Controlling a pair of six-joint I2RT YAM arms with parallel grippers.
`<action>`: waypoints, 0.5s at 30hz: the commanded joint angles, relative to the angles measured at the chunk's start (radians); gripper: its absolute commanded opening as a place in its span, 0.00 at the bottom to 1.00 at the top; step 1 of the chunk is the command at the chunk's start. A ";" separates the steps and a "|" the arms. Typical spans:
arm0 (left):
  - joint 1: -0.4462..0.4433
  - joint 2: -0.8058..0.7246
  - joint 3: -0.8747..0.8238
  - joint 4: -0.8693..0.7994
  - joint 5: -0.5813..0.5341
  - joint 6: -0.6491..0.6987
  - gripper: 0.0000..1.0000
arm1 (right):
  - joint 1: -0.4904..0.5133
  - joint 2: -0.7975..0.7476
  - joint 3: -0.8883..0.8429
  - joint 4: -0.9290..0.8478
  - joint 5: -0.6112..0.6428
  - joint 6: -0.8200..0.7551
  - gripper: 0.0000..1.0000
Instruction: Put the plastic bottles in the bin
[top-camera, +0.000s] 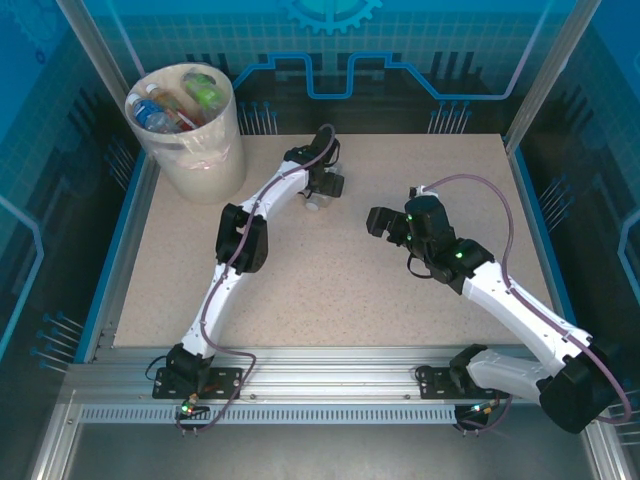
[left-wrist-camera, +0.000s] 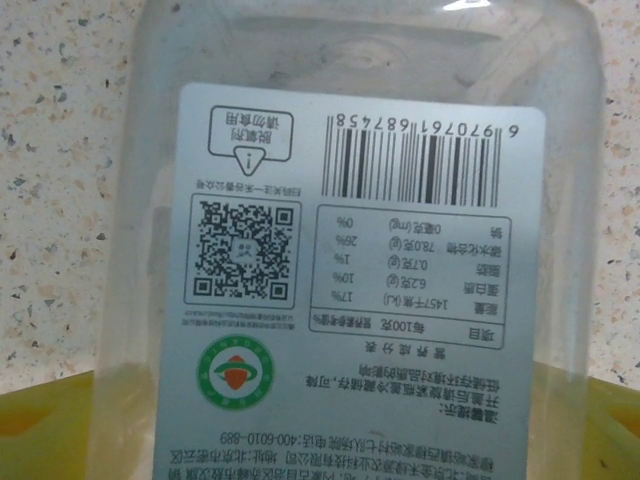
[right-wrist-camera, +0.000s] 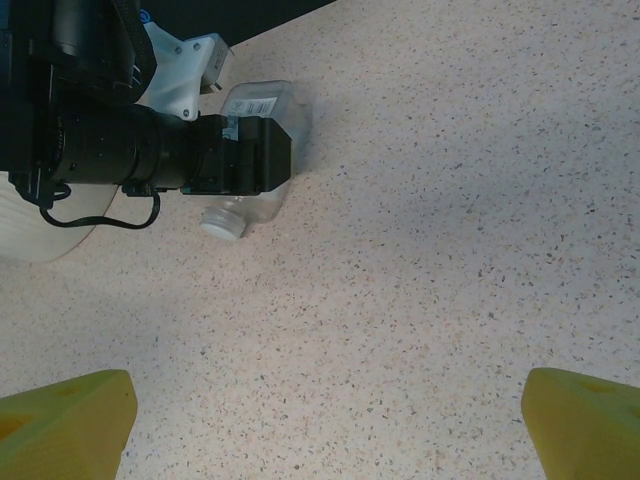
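A clear plastic bottle (left-wrist-camera: 350, 60) with a white cap (right-wrist-camera: 222, 222) lies on its side on the speckled table (top-camera: 420, 170), its white printed label facing up. My left gripper (left-wrist-camera: 340, 430) is down over it (top-camera: 320, 198), one yellow finger (left-wrist-camera: 45, 425) on each side; the bottle hides their inner faces, so I cannot tell whether they touch it. Several more bottles (top-camera: 180, 95) lie inside the cream bin (top-camera: 195, 160) at the far left corner. My right gripper (right-wrist-camera: 328, 430) hangs open over bare table, right of the bottle (right-wrist-camera: 290, 115).
The bin stands just left of the left arm's reach path. A blue rim (top-camera: 120, 250) and metal posts frame the table. The right arm (top-camera: 500, 290) stretches across the table's right half.
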 joint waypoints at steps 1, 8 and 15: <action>-0.004 -0.052 -0.049 0.023 -0.017 0.016 0.85 | -0.010 -0.015 -0.020 0.002 0.025 -0.008 1.00; -0.010 -0.255 -0.334 0.219 0.010 -0.012 0.77 | -0.005 -0.013 -0.022 0.089 -0.115 -0.155 1.00; -0.010 -0.435 -0.523 0.312 0.106 -0.038 0.69 | 0.034 0.007 0.000 0.144 -0.174 -0.258 1.00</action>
